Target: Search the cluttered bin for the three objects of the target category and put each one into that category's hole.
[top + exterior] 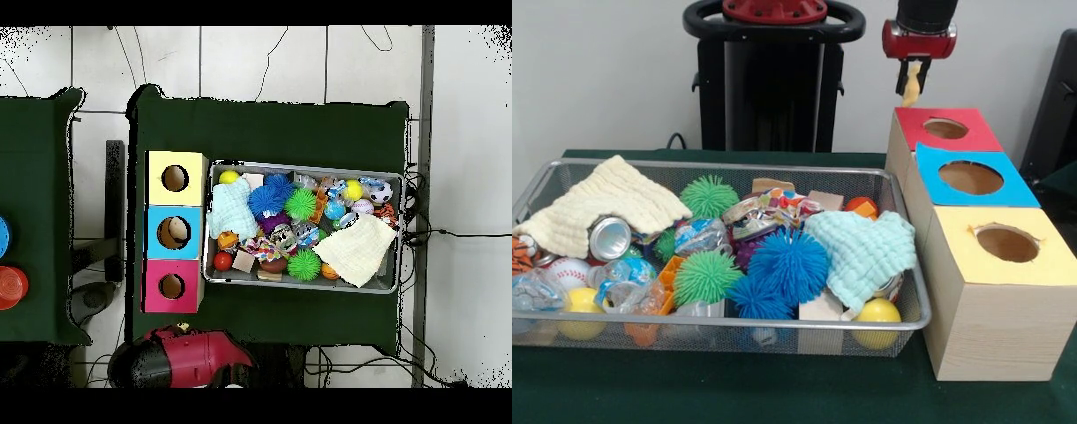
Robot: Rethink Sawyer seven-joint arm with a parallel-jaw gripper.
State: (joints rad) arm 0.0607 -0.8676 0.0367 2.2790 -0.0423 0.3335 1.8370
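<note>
While the pincer (914,81) grips a pale yellow plush toy (914,89), the red box's hole (945,129) lies just ahead.

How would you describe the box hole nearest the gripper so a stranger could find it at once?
Start at the wire mesh bin; three pale wooden boxes stand in a row beside it. The hole is in the box farthest from the front camera, in front of the gripper. Its card top is red, unlike the blue and yellow neighbours.

Front camera faces robot across table (777,397) — overhead looks straight down.
</note>
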